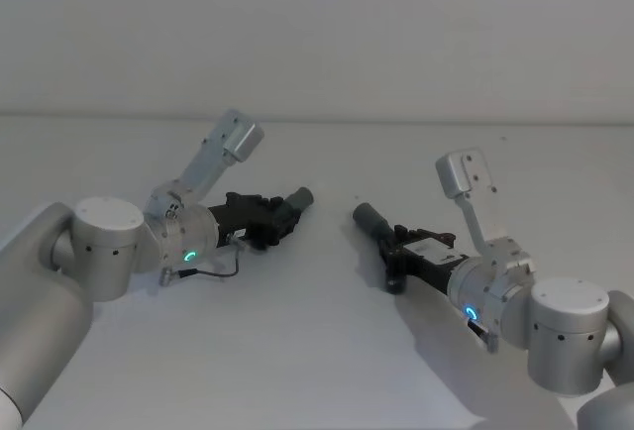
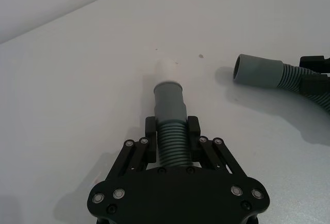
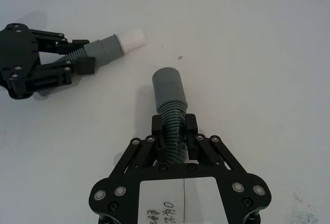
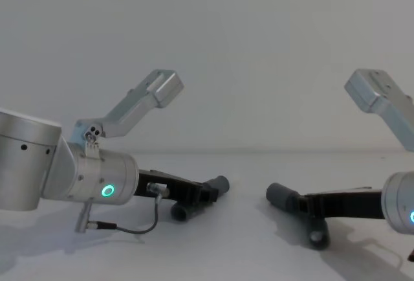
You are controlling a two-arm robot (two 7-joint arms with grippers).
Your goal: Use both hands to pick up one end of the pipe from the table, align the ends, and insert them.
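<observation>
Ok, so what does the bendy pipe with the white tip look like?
The white-tipped pipe piece is dark grey, with a ribbed body, a smooth grey cuff and a narrower white end. The left gripper is shut on its ribbed part. A gap separates its tip from the other pipe piece.
</observation>
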